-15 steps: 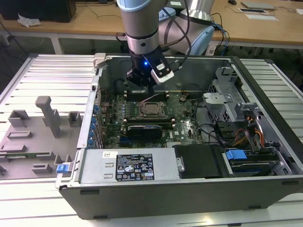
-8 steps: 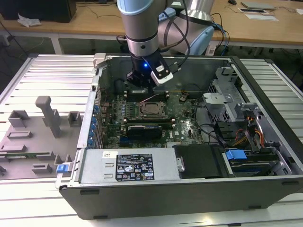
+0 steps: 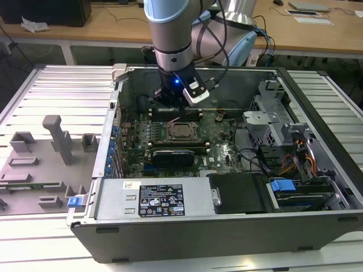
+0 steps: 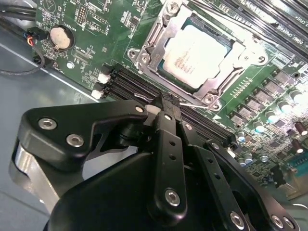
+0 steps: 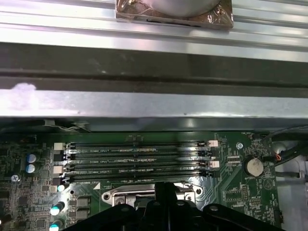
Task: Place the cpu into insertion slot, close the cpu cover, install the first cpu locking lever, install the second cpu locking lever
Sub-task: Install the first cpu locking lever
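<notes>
Fingers (image 4: 166, 139) pressed together tip to tip in both wrist views, nothing seen pinched between them. Gripper (image 4: 166, 100) hanging tips-down over the memory slots (image 4: 129, 88), right at the edge of the socket (image 4: 210, 99). Thin silvery rod (image 4: 195, 104) just beside the tips; touching or not, can't tell.

Chip (image 4: 199, 53) already seated in the socket, pale metal top facing up. Cover (image 4: 229, 74) lying flat over it, chip showing through the square window. Position of the locking levers not readable.

Exterior view, clock positions taken from the socket:
- gripper at 12 o'clock, just beside
- long black card (image 3: 173, 154) at 6 o'clock, near
- grey power box (image 3: 153, 198) further out at 6 o'clock
- metal drive cage (image 3: 272, 113) at 3 o'clock, well apart
- grey plastic fixtures (image 3: 57, 141) at 9 o'clock, outside the case (image 3: 227, 241), on the ribbed table (image 3: 57, 79)

Coin battery (image 4: 61, 37) on the green board (image 4: 120, 29), well apart from the socket.
</notes>
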Controlling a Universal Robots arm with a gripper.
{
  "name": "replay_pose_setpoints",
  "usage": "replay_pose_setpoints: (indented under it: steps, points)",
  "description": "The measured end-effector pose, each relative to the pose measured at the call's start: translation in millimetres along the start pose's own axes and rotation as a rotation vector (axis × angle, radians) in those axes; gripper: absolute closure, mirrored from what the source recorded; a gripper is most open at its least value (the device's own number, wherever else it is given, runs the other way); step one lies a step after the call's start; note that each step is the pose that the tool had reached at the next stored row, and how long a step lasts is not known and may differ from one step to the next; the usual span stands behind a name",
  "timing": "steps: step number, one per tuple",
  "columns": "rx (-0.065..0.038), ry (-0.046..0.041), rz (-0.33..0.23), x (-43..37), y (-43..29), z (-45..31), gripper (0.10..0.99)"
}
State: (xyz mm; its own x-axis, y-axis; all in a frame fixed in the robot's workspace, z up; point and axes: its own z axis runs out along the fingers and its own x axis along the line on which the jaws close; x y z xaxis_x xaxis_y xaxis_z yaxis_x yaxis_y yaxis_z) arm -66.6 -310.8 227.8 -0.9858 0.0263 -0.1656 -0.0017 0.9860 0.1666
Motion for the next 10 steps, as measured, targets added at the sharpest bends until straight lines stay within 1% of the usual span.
replay_pose_setpoints:
  steps: [4,6,9,10]
  points:
    - [0.000,-0.0003,0.002,-0.9,1.4,1.3,0.980]
    - [0.001,-0.0010,0.006,-0.9,3.2,2.0,0.980]
    - [0.003,-0.0031,0.018,-0.8,9.6,4.0,0.980]
    - [0.004,-0.0036,0.021,-0.7,10.3,4.1,0.980]
